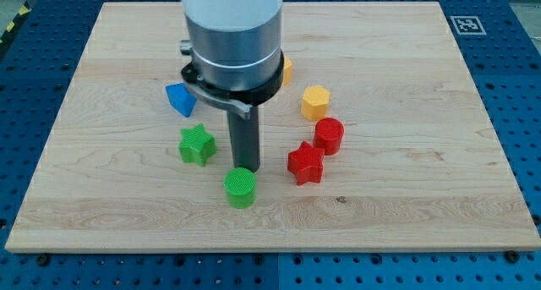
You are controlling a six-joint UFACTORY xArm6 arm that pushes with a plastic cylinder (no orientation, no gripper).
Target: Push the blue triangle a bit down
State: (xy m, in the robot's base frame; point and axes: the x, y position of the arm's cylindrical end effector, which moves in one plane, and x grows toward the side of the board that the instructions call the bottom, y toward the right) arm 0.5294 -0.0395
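Observation:
The blue triangle (180, 99) lies left of centre on the wooden board (406, 172), just left of the arm's body. My tip (245, 166) is at the end of the dark rod, below and to the right of the blue triangle, well apart from it. It stands low, just behind the green cylinder (240, 187), very close to it; I cannot tell if they touch. The green star (197, 145) lies to the tip's left, between the tip and the blue triangle.
A red star (305, 163) and a red cylinder (329, 135) lie to the tip's right. A yellow hexagon (314, 101) sits above them. Another yellow block (286, 68) is mostly hidden behind the arm. A marker tag (467, 24) is at the board's top right.

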